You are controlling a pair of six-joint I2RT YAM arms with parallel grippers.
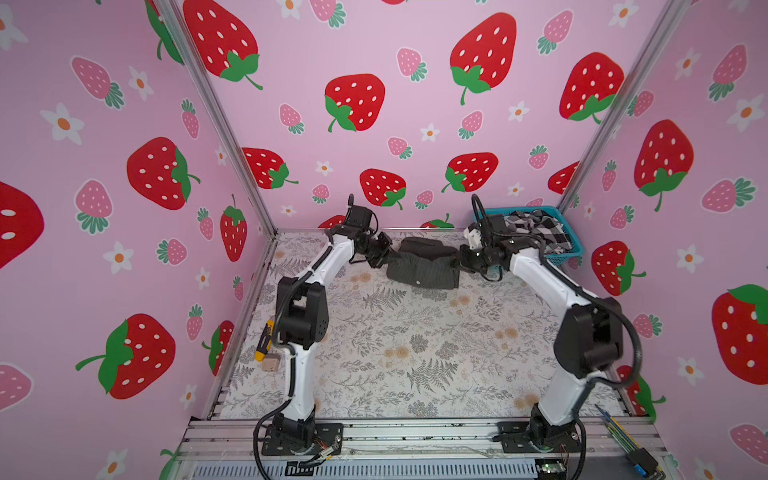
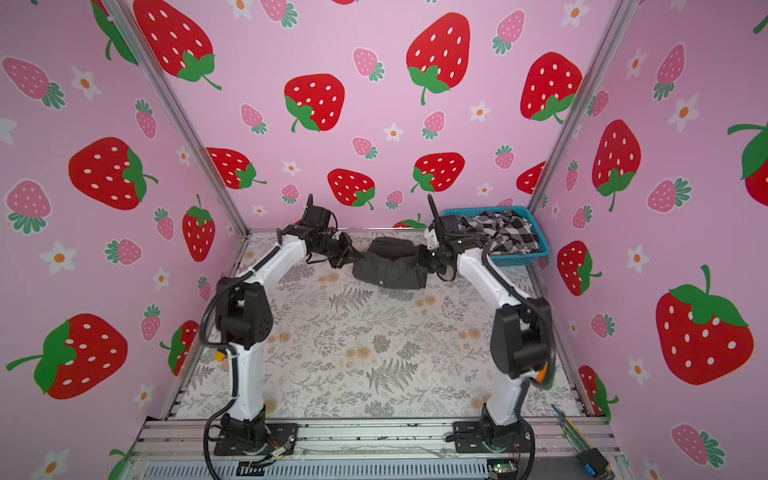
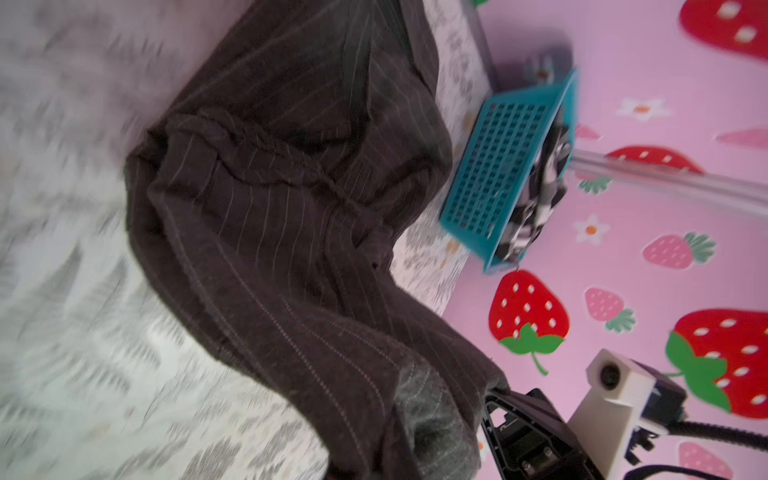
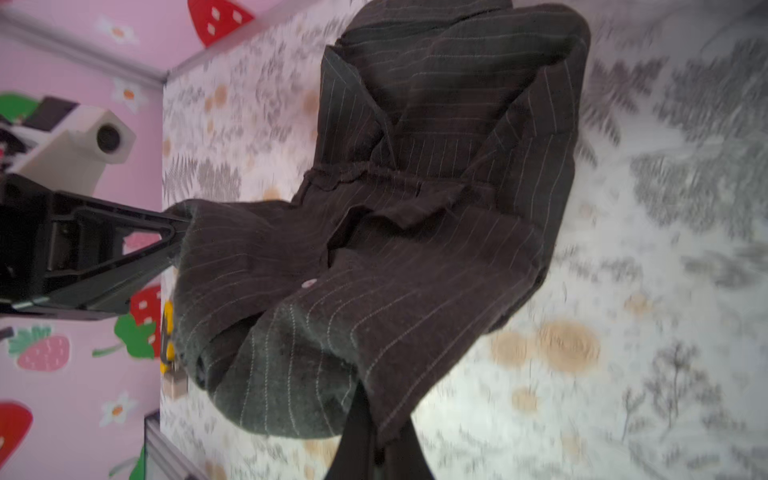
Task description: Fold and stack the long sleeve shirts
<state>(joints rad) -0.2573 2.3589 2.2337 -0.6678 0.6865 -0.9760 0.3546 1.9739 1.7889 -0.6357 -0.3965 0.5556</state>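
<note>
While your right pincer (image 1: pixel 463 259) pinches one end of the folded pinstriped shirt (image 1: pixel 424 268), likely to keep it taut, the left pincer (image 1: pixel 384 257) sits at the other end; can't tell its grip.

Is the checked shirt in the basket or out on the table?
In: the checked shirt lies bunched inside the teal basket at the table's far right corner. Only the pinstriped shirt is out.

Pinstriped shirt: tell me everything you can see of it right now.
The pinstriped shirt is dark charcoal woven cloth with thin pale stripes and one pale button showing. Folded into a rumpled bundle, it is held up over the far back of the floral table, between both arms. The right claw pinches one end; the left claw is at the other, grip unclear.
</note>
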